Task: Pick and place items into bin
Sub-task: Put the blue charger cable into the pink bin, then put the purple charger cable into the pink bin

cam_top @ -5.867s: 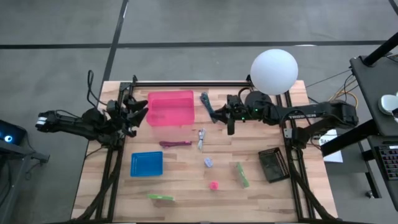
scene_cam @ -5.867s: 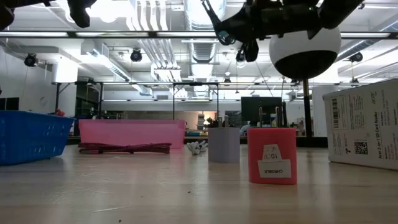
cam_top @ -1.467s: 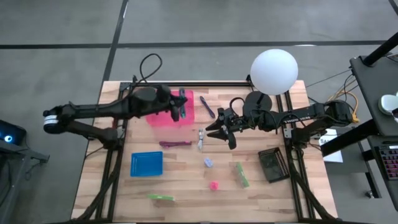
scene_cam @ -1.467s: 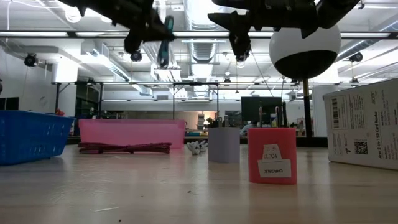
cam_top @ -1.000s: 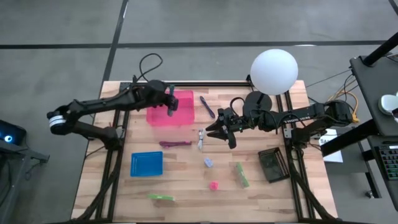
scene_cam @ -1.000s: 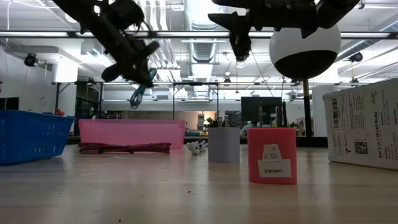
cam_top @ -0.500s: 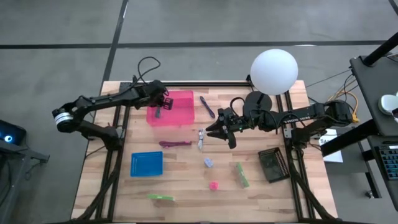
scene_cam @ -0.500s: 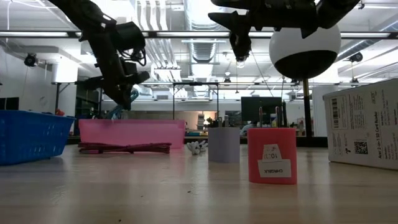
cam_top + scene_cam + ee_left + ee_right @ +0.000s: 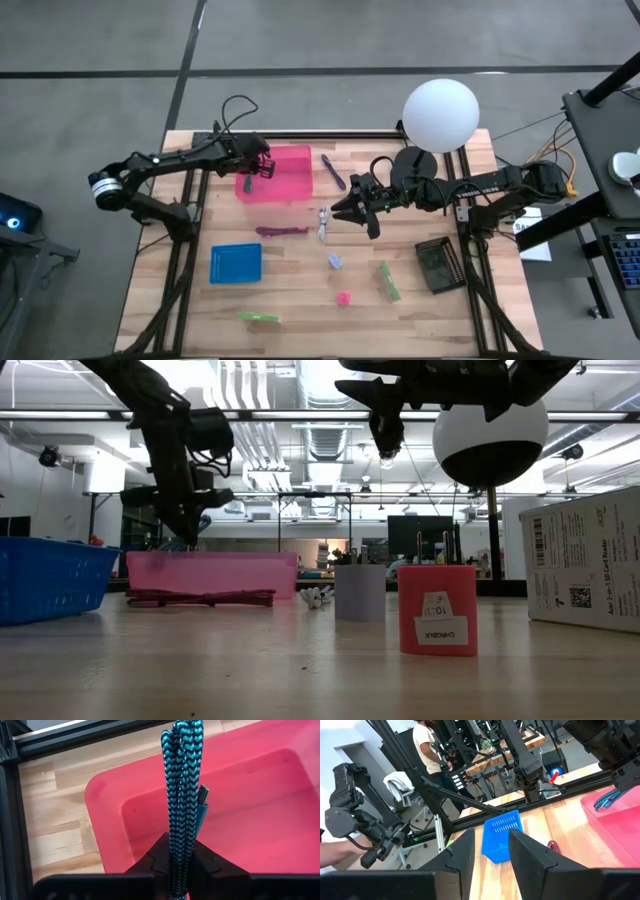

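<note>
My left gripper (image 9: 254,172) hangs over the left part of the pink bin (image 9: 280,175), shut on a folded teal braided cable (image 9: 182,780). The bin (image 9: 240,815) fills the left wrist view behind the cable. My right gripper (image 9: 346,210) is open, above the table beside the white cable bundle. On the wood lie a purple cable bundle, a maroon cable bundle, a lavender block (image 9: 336,261), a pink block (image 9: 344,297), a green stick (image 9: 389,281) and a green piece (image 9: 258,317). My left gripper pinches the cable bundle between its two fingers (image 9: 159,856), several strands side by side. The fingers come from above, pointing down into the bin. The bundle runs on past the fingertips along them, and its plug end (image 9: 202,795) is over the bin's inside, lifted clear of the table.
A blue bin (image 9: 236,264) sits near the table's left side, a black box (image 9: 438,264) near the right. The white globe lamp (image 9: 440,115) stands at the far right corner. A person (image 9: 427,742) stands in the room beyond the table.
My left gripper has carried the cable from over the bin's middle toward the table's left and downward, tipping to point down. The cable's free end now hangs about level with the bin's rim. My right arm has moved a little.
</note>
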`<state>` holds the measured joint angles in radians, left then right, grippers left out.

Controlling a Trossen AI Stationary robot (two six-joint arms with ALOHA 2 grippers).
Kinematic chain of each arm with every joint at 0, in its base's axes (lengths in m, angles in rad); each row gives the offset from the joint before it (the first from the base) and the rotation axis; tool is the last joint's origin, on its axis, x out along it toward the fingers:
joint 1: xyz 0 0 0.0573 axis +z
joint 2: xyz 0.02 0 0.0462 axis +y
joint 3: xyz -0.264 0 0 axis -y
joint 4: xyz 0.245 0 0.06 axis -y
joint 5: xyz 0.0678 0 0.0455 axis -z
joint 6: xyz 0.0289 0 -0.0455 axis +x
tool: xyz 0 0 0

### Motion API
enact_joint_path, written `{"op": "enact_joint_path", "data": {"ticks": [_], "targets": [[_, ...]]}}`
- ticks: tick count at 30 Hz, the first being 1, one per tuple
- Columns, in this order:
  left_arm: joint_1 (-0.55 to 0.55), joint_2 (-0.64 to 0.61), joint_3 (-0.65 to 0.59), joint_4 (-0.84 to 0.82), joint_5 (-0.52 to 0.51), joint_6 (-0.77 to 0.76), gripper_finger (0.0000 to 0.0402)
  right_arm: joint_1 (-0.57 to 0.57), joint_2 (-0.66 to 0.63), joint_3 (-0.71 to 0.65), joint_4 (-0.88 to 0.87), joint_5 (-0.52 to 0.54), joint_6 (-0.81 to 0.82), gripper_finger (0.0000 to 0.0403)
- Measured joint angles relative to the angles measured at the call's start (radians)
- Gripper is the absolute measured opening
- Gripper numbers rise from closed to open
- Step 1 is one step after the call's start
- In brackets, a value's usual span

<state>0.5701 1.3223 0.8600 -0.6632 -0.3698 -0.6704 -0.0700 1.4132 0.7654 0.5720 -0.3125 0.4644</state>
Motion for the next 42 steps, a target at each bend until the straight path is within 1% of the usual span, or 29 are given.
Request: {"op": "enact_joint_path", "data": {"ticks": [12, 19, 22, 25, 29, 31, 33, 35, 38, 40, 42], "targets": [[0.0, -0.009, 0.0, 0.001, -0.002, 0.076, 0.0096, 0.0, 0.0, 0.0, 0.0, 0.0, 0.0, 0.01], [0.0, -0.04, 0.001, 0.01, -0.002, 0.108, 0.0132, 0.0, 0.0, 0.0, 0.0, 0.0, 0.0, 0.0111], [-0.003, -0.088, 0.001, 0.081, -0.003, 0.115, 0.0136, 0.0, 0.0, 0.0, 0.0, 0.0, 0.0, 0.0118], [-0.004, -0.151, 0.001, 0.189, -0.002, 0.169, 0.0137, 0.0, 0.0, 0.0, 0.0, 0.006, 0.0, 0.0125], [-0.012, -0.246, 0.0, 0.37, 0.007, 0.274, 0.0138, 0.0, 0.0, 0.0, 0.004, 0.082, 0.0, 0.0134], [-0.019, -0.297, 0.0, 0.45, 0.068, 0.353, 0.0138, 0.001, 0.001, -0.001, 0.03, 0.105, -0.018, 0.0141], [-0.026, -0.348, 0.0, 0.514, 0.165, 0.421, 0.0138, 0.002, 0.0, -0.001, 0.062, 0.113, -0.048, 0.0151], [-0.031, -0.394, 0.0, 0.572, 0.269, 0.466, 0.0138, 0.007, 0.0, 0.0, 0.062, 0.159, -0.073, 0.0162], [-0.031, -0.452, 0.0, 0.63, 0.416, 0.494, 0.0138, 0.007, 0.001, 0.019, 0.001, 0.298, -0.09, 0.018], [-0.031, -0.483, 0.0, 0.638, 0.462, 0.495, 0.0138, 0.006, 0.001, 0.046, -0.087, 0.404, -0.116, 0.0192], [-0.031, -0.507, 0.0, 0.637, 0.469, 0.495, 0.0138, 0.005, 0.001, 0.08, -0.205, 0.484, -0.141, 0.0204]]}}
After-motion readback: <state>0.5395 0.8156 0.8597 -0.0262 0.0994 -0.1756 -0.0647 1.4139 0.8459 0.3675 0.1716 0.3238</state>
